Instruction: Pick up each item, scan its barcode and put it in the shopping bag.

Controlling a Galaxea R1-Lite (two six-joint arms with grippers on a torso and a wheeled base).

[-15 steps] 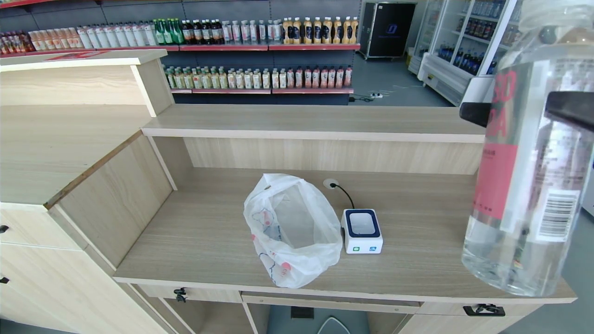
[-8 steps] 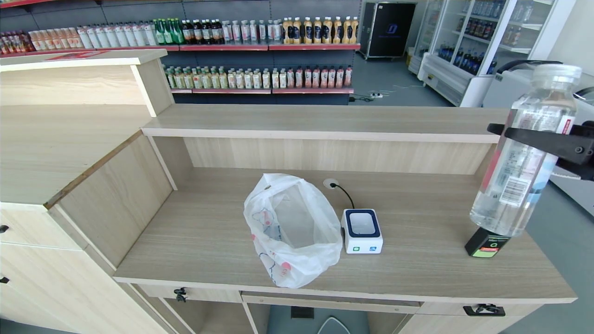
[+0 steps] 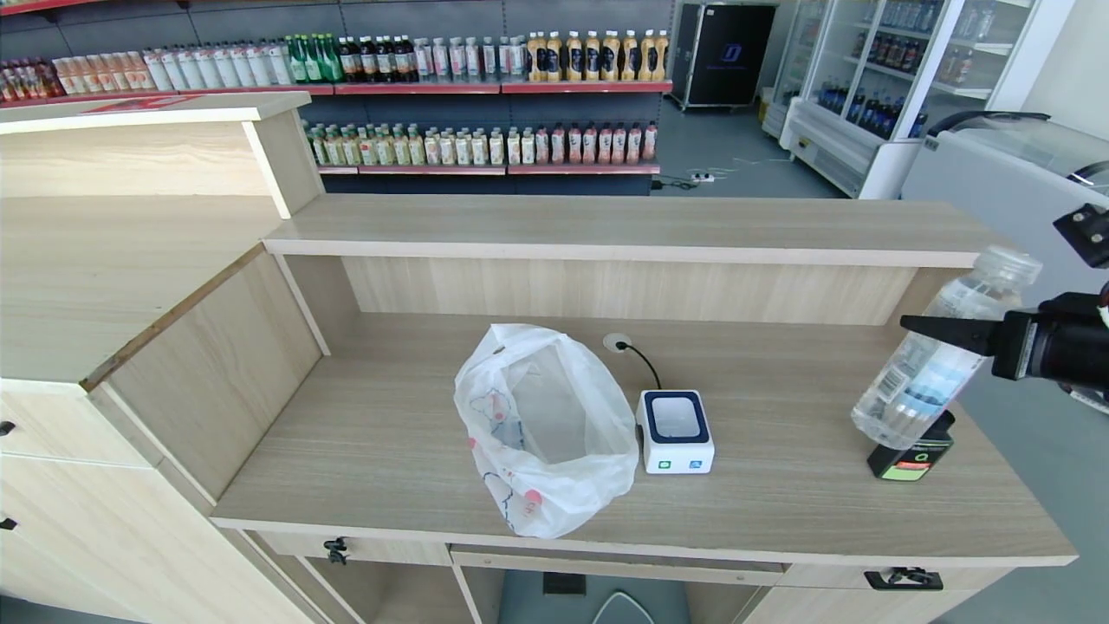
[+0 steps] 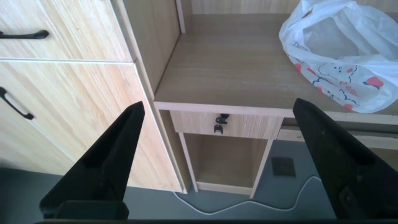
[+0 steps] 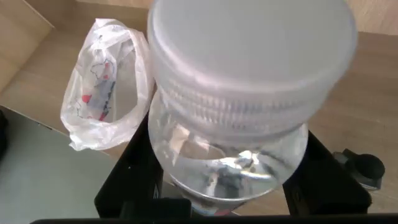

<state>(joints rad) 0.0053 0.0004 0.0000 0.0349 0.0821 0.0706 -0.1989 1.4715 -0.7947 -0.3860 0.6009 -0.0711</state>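
While bottle (image 3: pixel 910 390) part-hides a black item (image 3: pixel 911 458) (its top covered), right gripper (image 3: pixel 949 338) clamps it | left gripper (image 4: pixel 214 168) spread, empty

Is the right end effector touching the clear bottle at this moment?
Touching. In the right wrist view the clear bottle sits clamped between the black fingers of the right end effector, which press on both of its sides.

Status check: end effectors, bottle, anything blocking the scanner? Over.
Left end effector open, off counter. Right end effector shut on bottle, tilted over small dark item. Scanner unobstructed.
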